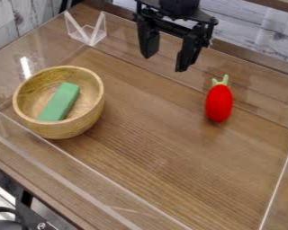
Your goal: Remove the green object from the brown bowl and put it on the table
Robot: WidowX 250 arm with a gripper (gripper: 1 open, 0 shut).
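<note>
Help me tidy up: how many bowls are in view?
1 bowl, light brown, on the left of the tabletop, with the green block inside. The black gripper hides no others.

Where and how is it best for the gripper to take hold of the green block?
The green block lies tilted inside the brown bowl, so coming from above, over the rim, seems best. It is longer than wide; the open gripper could probably pinch its two long sides near the middle.
</note>
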